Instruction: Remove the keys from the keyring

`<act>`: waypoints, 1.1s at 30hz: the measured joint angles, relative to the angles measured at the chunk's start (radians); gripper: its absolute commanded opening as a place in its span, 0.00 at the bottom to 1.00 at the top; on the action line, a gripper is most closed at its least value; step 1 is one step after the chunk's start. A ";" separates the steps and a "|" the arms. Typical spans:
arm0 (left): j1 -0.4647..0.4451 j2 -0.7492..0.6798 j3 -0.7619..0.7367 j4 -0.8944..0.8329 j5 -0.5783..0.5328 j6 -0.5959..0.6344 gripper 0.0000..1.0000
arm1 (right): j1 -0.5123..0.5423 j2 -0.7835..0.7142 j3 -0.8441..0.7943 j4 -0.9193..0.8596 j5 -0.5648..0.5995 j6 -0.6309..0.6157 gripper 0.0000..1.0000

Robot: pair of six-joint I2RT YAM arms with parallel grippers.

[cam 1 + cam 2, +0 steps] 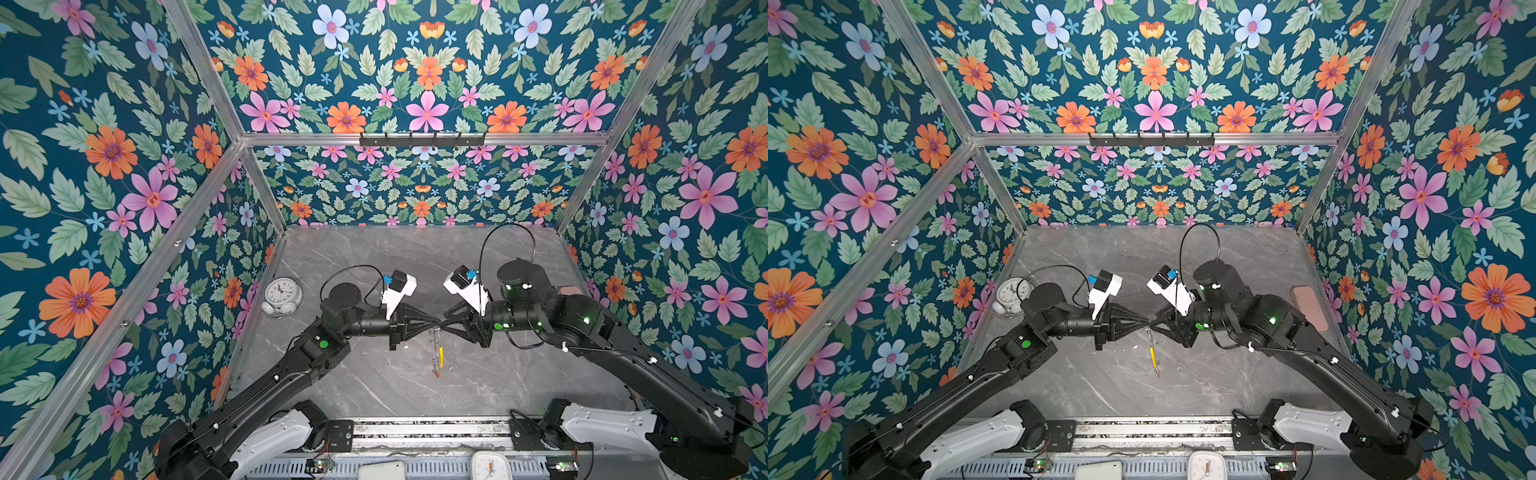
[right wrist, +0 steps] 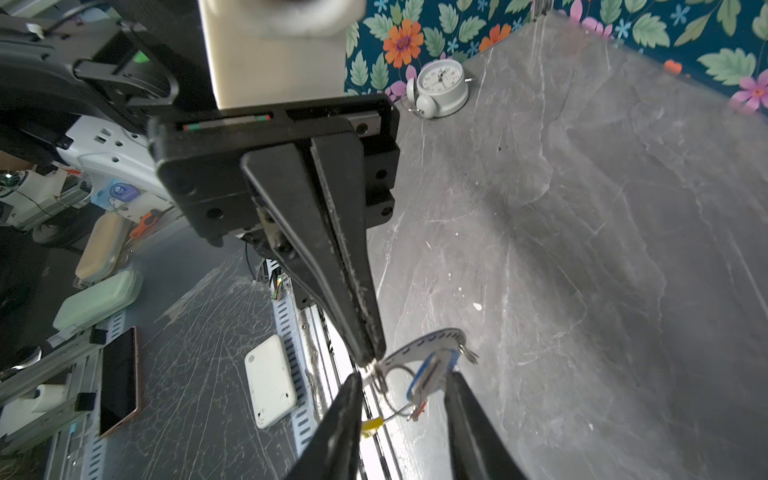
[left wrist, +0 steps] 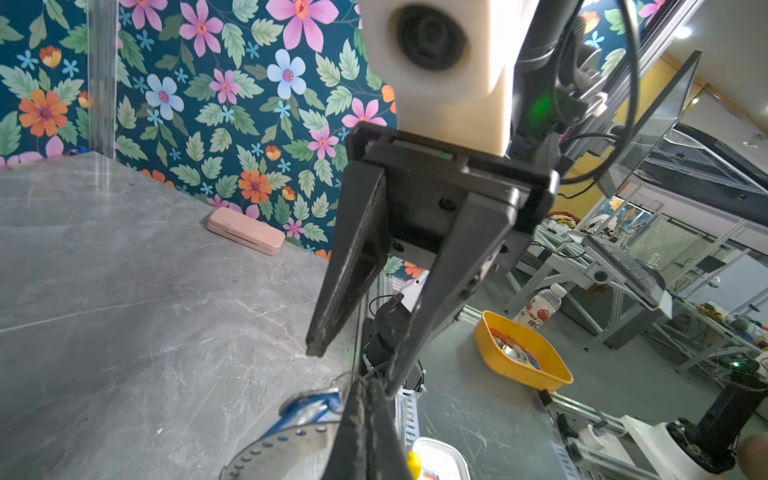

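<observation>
Pinches keyring [image 2: 419, 343] aloft over table [image 1: 374, 257] centre in tight-clamped left gripper [image 2: 368, 353], steadying it. Brackets blue-tagged key [image 2: 432, 372] with right gripper [image 2: 403, 376], jaws parted, nothing gripped; likely lining up a pull.

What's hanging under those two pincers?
The keyring, carrying a blue-tagged key and a yellow tag. The shut left pincer covers the spot where it grips the ring.

We are seeing bright, even light; the surface [image 2: 582, 208] is showing soft sheen, wrist views are bending and blurring up close.
</observation>
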 measured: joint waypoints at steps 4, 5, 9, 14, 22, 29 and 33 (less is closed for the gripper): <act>-0.001 -0.037 -0.036 0.077 -0.051 -0.024 0.00 | 0.025 -0.085 -0.120 0.151 0.028 0.006 0.39; -0.001 -0.046 -0.046 0.095 -0.063 -0.024 0.00 | 0.027 -0.103 -0.151 0.189 0.029 0.010 0.39; 0.000 -0.077 -0.079 0.176 -0.108 -0.043 0.00 | 0.029 -0.185 -0.307 0.381 0.051 0.047 0.41; 0.000 -0.093 -0.105 0.259 -0.145 -0.072 0.00 | 0.029 -0.238 -0.436 0.580 0.044 0.093 0.44; 0.000 -0.076 -0.125 0.341 -0.156 -0.121 0.00 | 0.030 -0.190 -0.461 0.726 0.021 0.139 0.44; 0.000 -0.082 -0.136 0.364 -0.156 -0.135 0.00 | 0.031 -0.166 -0.462 0.764 0.033 0.150 0.38; 0.000 -0.091 -0.140 0.372 -0.156 -0.144 0.00 | 0.031 -0.161 -0.465 0.766 0.048 0.150 0.30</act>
